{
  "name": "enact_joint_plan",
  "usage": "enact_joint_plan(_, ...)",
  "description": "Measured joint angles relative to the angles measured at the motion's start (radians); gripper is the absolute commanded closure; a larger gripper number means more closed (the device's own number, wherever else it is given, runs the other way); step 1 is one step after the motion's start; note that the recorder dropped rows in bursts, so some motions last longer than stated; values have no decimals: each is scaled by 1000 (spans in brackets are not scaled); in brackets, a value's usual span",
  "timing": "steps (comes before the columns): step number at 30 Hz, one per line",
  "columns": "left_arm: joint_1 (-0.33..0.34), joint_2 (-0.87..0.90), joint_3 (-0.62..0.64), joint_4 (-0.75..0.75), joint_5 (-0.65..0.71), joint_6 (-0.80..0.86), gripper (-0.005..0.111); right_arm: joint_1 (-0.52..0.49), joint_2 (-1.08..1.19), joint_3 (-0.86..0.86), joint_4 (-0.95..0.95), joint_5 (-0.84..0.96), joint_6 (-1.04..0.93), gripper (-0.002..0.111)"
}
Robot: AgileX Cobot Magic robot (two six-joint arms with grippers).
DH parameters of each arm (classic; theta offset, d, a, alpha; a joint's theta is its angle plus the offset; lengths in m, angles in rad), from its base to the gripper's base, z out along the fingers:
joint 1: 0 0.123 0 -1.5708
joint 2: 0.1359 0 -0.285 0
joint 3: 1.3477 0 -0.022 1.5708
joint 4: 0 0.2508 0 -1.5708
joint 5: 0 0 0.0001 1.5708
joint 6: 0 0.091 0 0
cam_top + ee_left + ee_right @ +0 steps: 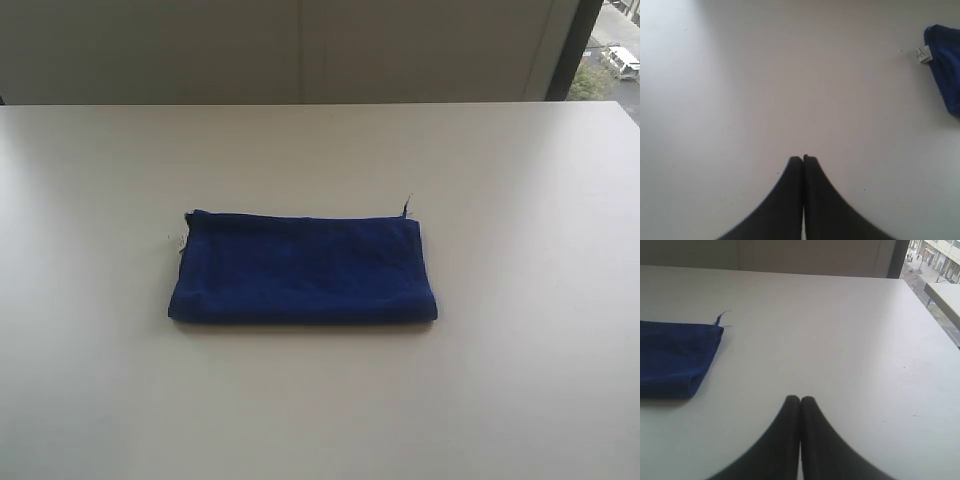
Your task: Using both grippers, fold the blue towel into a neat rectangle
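**Dead centre, the blue towel [303, 268] lies folded flat**

From where I stand it makes a tidy rectangle. Its long axis runs side to side and the rounded fold is on the near edge. A white tag [923, 53] pokes out at its left end, and a loose thread [407, 205] curls up at the far right corner.

The left tool [803, 159] is clenched on nothing and sits off the tagged end with bare surface between. The right tool [800, 399] is likewise pinched tight and empty, off the thread end. It looks the nearer of the two, though I can't be sure. Neither touches the cloth.

I'd judge the folding as good as done. Any tidying would mean reaching inward along that long axis from either end.

Beneath is a pale, matte counter [520, 400]. Behind it are a plain wall [300, 50] and, at the right, a window [610, 60] onto a street.
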Motion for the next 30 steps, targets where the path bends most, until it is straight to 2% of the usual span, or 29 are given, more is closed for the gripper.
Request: enact_joint_plan(30, 0, 0, 0, 0, -18, 0, 107, 0, 0, 0, 0, 0, 0, 108)
